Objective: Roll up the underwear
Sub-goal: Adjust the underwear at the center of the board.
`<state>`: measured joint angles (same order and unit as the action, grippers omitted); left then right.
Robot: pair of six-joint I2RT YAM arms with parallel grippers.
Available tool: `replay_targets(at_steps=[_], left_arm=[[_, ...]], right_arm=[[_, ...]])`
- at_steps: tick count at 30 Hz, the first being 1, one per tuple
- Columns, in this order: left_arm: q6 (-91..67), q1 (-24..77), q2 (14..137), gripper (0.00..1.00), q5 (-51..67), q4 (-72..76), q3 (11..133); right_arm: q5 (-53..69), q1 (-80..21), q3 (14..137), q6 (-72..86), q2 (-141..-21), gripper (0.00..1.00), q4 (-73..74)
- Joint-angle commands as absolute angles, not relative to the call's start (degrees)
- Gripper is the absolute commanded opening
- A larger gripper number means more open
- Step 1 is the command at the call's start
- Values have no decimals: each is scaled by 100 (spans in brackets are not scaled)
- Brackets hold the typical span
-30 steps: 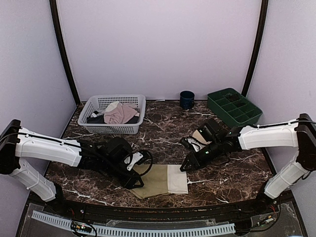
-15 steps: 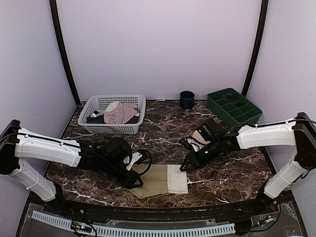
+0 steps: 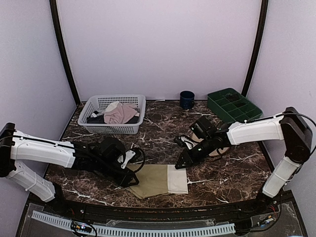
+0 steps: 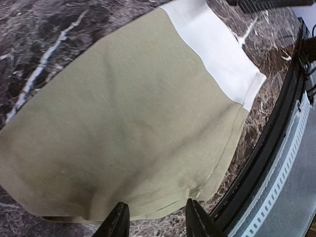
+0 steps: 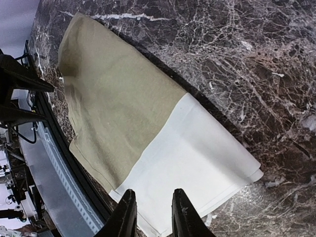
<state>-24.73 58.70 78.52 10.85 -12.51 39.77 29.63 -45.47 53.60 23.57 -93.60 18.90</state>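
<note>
The underwear [image 3: 157, 180] lies folded flat near the table's front edge, olive-khaki with its cream waistband [image 3: 177, 178] to the right. My left gripper [image 3: 129, 180] sits low at the cloth's left end. In the left wrist view the left gripper [image 4: 157, 224] is open, its fingertips [image 4: 118, 222] over the olive hem [image 4: 128, 113], holding nothing. My right gripper [image 3: 181, 164] hovers over the waistband. In the right wrist view the right gripper [image 5: 154, 217] is open above the waistband [image 5: 197, 158], holding nothing.
A white basket [image 3: 111, 129] with a pale pink garment [image 3: 120, 112] and a dark one stands back left. A dark blue cup [image 3: 186, 99] and a green divided tray [image 3: 233, 106] are at the back right. The black front rail [image 4: 276, 148] runs just past the cloth.
My left gripper has drawn back to the left along the cloth's end. My right gripper has shifted left toward the waistband, and its jaws have narrowed slightly.
</note>
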Motion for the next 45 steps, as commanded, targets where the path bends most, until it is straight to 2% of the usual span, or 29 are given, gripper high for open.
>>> replay_targets(at_steps=[1,7,16,25,34,38,42,45], left_arm=[[-2801,5381,7340,41,1014,-1202,3729],[-2748,4892,7067,42,996,-1342,3596],[-2592,4887,7673,42,1321,-1355,3780],[-2632,4829,8336,39,793,-1752,3946],[-2137,4573,9136,37,453,-2227,4712],[-1832,4570,8877,39,1038,-2124,4810],[-1371,4590,8308,45,1980,-1978,4635],[-937,4745,7708,51,2422,-1683,4372]], right_arm=[[3052,-4509,5654,2216,-9662,24,1822],[3099,-4509,6009,2046,-10171,20,1920],[3138,-4508,5982,1941,-10555,16,1865],[3006,-4504,5540,1923,-10505,14,2005],[2851,-4559,5110,2140,-10067,13,1961],[2611,-4553,5401,2060,-9979,14,2087],[2505,-4554,6065,1603,-10248,15,2550],[2556,-4566,6140,1349,-9930,20,2564]])
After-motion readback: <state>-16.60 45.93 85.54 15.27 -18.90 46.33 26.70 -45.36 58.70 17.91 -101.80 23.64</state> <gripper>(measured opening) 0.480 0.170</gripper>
